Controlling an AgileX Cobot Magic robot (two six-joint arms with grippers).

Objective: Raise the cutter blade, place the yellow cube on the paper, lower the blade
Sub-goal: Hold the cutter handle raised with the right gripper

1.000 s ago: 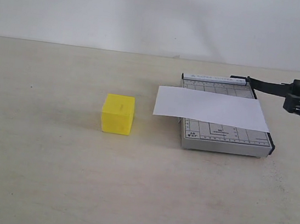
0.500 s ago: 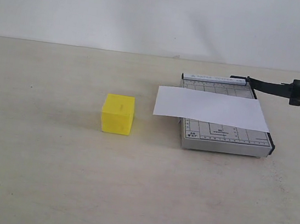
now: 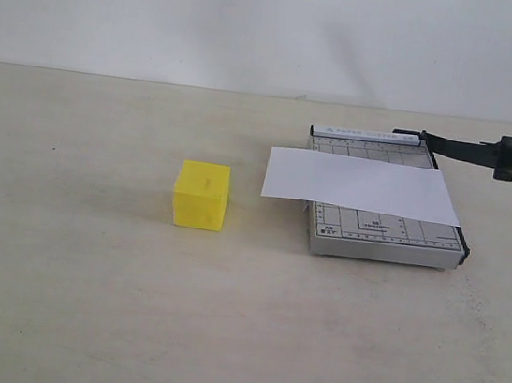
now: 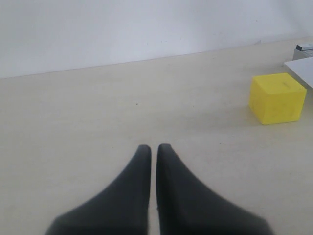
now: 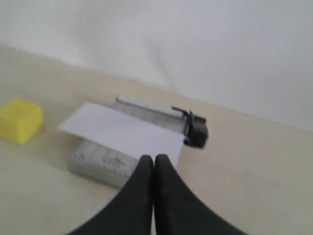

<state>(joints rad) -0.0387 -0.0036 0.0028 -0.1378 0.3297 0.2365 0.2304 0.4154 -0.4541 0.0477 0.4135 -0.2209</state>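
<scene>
Yellow cube point(image 3: 201, 196) well apart from paper point(image 3: 361, 185)

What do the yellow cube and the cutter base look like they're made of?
The yellow cube: likely foam or matte plastic; flat, glare-free faces with soft edges. The cutter base: probably painted metal or hard plastic; smooth grey top printed with grid lines.

cutter blade point(image 3: 469, 152) raised, paper point(image 3: 361, 185) flat, yellow cube point(image 3: 202, 196) well apart
</scene>
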